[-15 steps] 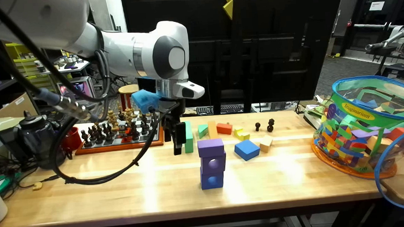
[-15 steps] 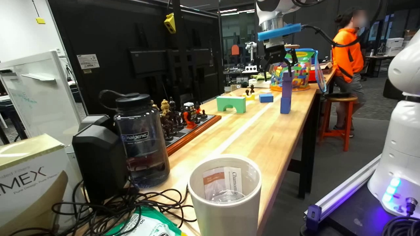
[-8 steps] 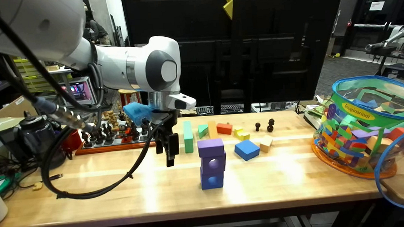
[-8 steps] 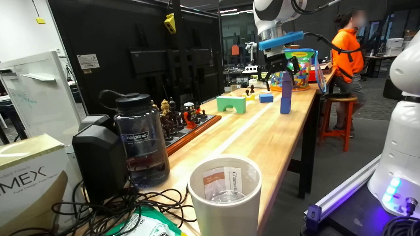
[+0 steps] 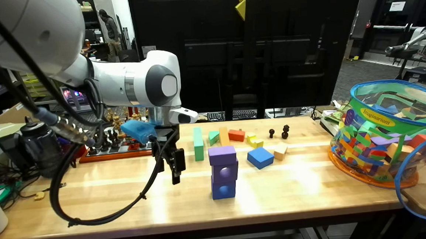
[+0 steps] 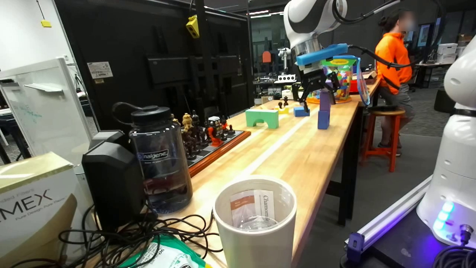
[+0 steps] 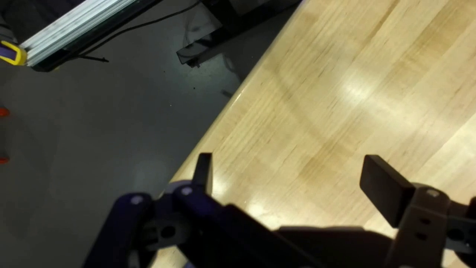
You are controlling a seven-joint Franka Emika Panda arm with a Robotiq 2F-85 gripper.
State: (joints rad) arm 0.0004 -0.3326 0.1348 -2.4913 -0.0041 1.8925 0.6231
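Seemingly, the step in hand was one of positioning, not grasping: the pincer hung over the counter, its fingers spread wide, with hold of nothing and pale wood showing between them. Nearest to it stood a three-block tower, upright on the counter; an exterior view put it beside the pincer and apart from it, with a purple block on top, a second purple block beneath and a blue block at the base. Any next move near the tower, I judged, called for a slow, level path, since a brushed side could have toppled it. The wooden surface shone under glare, and it also carried a green arch, a blue slab, a red block, a chessboard, a clear tub of blocks, a dark water bottle and a cream cup. Behind rose a tall black panel, and near the counter's far end, in an exterior view, stood a person in an orange jacket.
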